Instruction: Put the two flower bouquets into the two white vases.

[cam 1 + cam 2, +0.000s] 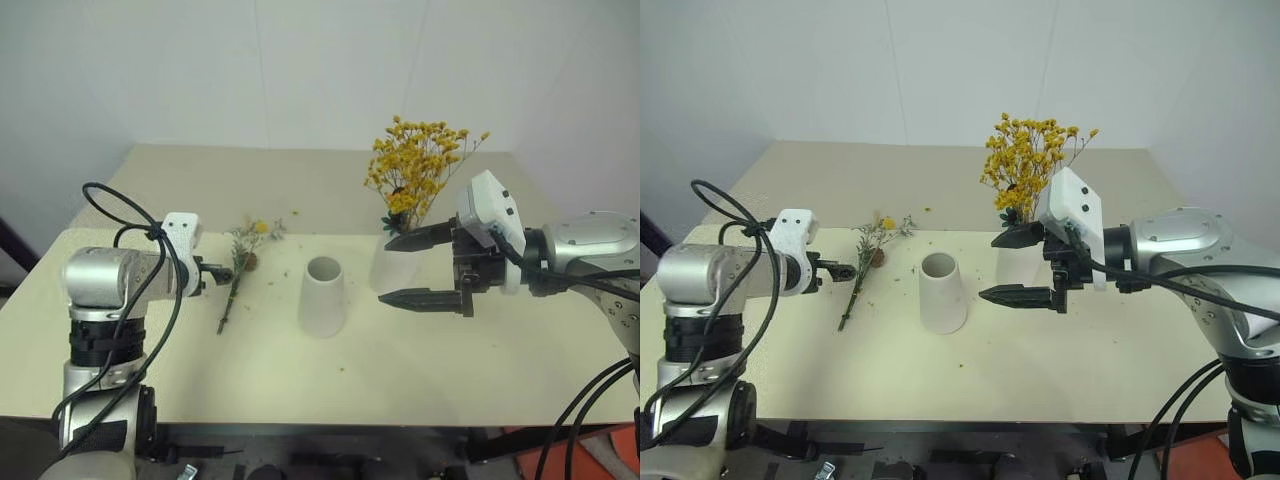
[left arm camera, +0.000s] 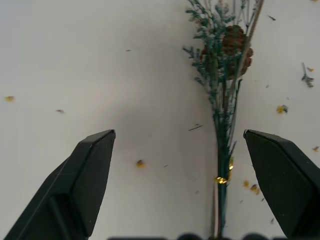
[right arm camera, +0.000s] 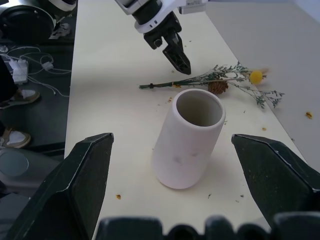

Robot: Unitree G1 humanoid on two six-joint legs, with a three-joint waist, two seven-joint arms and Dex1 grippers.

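Note:
The grey-green sprig bouquet (image 1: 238, 268) with a yellow ball flower lies flat on the table, left of the cone-shaped white vase (image 1: 322, 296), which is empty. My left gripper (image 1: 215, 272) is open just above the sprig's stem (image 2: 222, 150); the stem lies between the fingers, nearer one of them. The mustard-yellow bouquet (image 1: 420, 165) stands upright in the second white vase (image 1: 388, 266), partly hidden behind my right gripper (image 1: 400, 268). The right gripper is open and empty, pointing left toward the cone vase (image 3: 192, 137).
The cream table (image 1: 480, 380) carries scattered petal crumbs (image 2: 140, 163) around the sprig. A white wall stands behind the table's far edge. Cables and gear (image 3: 30, 65) lie on the floor beyond the table's near edge.

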